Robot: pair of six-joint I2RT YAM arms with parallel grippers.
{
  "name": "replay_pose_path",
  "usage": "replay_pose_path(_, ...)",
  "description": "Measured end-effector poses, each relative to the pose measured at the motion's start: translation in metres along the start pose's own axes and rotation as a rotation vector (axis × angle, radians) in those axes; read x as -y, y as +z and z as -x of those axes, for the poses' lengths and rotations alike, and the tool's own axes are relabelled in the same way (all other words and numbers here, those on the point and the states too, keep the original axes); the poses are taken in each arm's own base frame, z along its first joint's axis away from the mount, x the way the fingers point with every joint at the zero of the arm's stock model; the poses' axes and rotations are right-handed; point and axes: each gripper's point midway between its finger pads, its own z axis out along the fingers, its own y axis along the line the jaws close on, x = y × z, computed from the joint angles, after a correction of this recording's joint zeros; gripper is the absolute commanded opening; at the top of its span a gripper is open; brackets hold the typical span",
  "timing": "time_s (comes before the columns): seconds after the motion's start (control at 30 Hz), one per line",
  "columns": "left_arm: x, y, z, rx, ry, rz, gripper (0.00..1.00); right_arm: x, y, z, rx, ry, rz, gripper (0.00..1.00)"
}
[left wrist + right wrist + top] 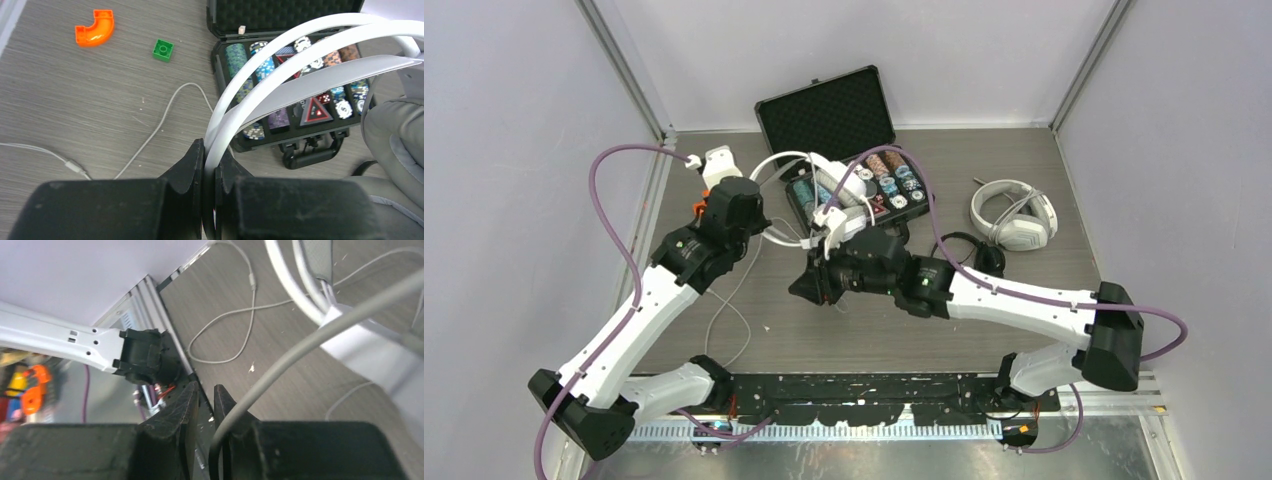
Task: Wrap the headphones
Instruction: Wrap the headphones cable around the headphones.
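The left gripper (210, 170) is clamped on the curved white band of the bulky white-and-grey over-ear headphones (300, 65). Its wrist view shows both black fingers (187, 170) pressed flat against the band, which arcs up and to the right above an open black foam-lined case of poker chips (225, 90). A padded grey ear cushion (395, 135) fills the right edge. From overhead the same headset (826, 178) hangs above the middle of the grey wood-grain table (1024, 310), in front of the case (824, 112), with the left gripper (769, 235) at its left end.

The right gripper (205, 400) has its fingers drawn close together. A grey cord (280, 360) runs down into the narrow gap between them and looks loose there — a detail only this wrist view gives, since overhead the right gripper (804, 288) is a dark mass under its own wrist.

A thin white cable (724, 310) trails across the table below the left arm. It appears as a loose loop in the right wrist view (225, 335) and as two strands in the left (165, 120).

Only the overhead view takes in the other two headsets — a white round-cup pair (1014, 215) lying at the right of the table, and a slim black pair (990, 258) just beside the right forearm.

The left wrist view shows an orange curved plastic block (95, 27) and a small green square block (163, 50) lying left of the case.
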Motion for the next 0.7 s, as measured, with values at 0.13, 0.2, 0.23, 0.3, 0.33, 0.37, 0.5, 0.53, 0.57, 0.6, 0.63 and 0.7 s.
replay_pose_path(0.13,0.007,-0.001,-0.001,-0.01,-0.068,-0.024,0.0,0.002,-0.006,0.001,0.106,-0.152,-0.047,0.23)
replay_pose_path(0.2,0.011,-0.002,-0.002,-0.018,-0.094,-0.043,0.0,0.005,-0.009,0.004,0.161,-0.208,-0.066,0.23)
replay_pose_path(0.23,0.014,-0.002,-0.002,-0.024,-0.106,-0.053,0.0,0.01,-0.011,0.006,0.19,-0.234,-0.082,0.23)
replay_pose_path(0.3,0.018,-0.004,-0.002,-0.031,-0.136,-0.072,0.0,0.019,-0.013,0.006,0.23,-0.281,-0.111,0.23)
replay_pose_path(0.33,0.019,-0.004,-0.002,-0.033,-0.153,-0.077,0.0,0.024,-0.014,0.005,0.245,-0.306,-0.124,0.24)
replay_pose_path(0.37,0.021,-0.005,-0.002,-0.035,-0.17,-0.079,0.0,0.028,-0.013,0.004,0.255,-0.328,-0.135,0.24)
replay_pose_path(0.5,0.025,-0.01,0.005,-0.035,-0.235,-0.086,0.0,0.041,-0.013,0.0,0.283,-0.427,-0.169,0.24)
replay_pose_path(0.53,0.026,-0.011,0.007,-0.033,-0.252,-0.091,0.0,0.041,-0.013,0.002,0.295,-0.447,-0.171,0.24)
replay_pose_path(0.57,0.027,-0.013,0.01,-0.031,-0.27,-0.097,0.0,0.042,-0.013,0.004,0.313,-0.469,-0.172,0.24)
replay_pose_path(0.6,0.029,-0.016,0.014,-0.026,-0.294,-0.106,0.0,0.042,-0.013,0.005,0.326,-0.487,-0.172,0.24)
replay_pose_path(0.63,0.029,-0.017,0.015,-0.025,-0.3,-0.108,0.0,0.043,-0.013,0.005,0.34,-0.506,-0.172,0.24)
replay_pose_path(0.7,0.03,-0.021,0.019,-0.023,-0.323,-0.115,0.0,0.045,-0.011,0.001,0.354,-0.534,-0.173,0.24)
